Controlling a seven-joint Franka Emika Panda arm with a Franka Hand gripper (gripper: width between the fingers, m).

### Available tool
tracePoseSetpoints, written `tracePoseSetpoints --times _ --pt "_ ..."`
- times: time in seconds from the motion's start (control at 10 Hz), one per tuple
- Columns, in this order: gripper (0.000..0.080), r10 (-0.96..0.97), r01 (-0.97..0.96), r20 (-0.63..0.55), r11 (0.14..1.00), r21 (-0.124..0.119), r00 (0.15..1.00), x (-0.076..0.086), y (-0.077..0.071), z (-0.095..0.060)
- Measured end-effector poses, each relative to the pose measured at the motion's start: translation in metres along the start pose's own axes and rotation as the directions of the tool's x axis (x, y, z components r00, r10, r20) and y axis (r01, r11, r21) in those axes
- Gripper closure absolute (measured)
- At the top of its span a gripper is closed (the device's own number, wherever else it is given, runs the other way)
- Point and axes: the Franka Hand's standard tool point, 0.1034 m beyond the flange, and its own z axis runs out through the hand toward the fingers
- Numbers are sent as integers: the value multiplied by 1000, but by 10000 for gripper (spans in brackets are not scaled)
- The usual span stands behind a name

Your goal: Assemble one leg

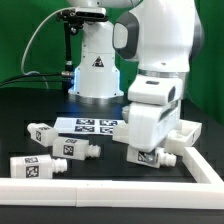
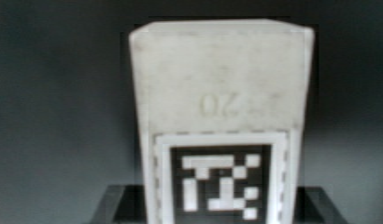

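Leg (image 2: 223, 90) sits directly under the gripper (image 1: 150, 150), down at the worktop (image 1: 105, 165), pinched by both fingers (image 2: 126, 205).

White leg (image 2: 223, 80) with a faint grey cast, bearing a square tag (image 2: 223, 186) of black blocks on white inside a white border, seen against a dark ground. In the exterior view, three loose legs (image 1: 80, 150) are white with like black-and-white tags. The marker board (image 1: 95, 124) is white with black square patterns. The table (image 1: 30, 110) is black, the backdrop (image 1: 15, 30) green, and the arm (image 1: 160, 45) white, with a blue light (image 1: 68, 72) at its base.
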Motion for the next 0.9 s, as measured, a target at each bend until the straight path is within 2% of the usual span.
tracePoseSetpoints --times 0.1,0.2,0.3,0.4,0.8,0.9 --pt "515 19 -19 15 1000 -8 1000 -33 -5 -19" --pt "515 35 -35 25 999 -10 999 -62 -6 -29" --pt "515 62 -62 25 998 -17 998 -71 -3 -38" --pt "515 54 -53 24 998 -14 998 -67 -5 -35" --pt "514 57 -57 26 998 -10 998 -69 -6 -33" --pt "514 92 -91 21 996 -14 996 -82 -13 -31"
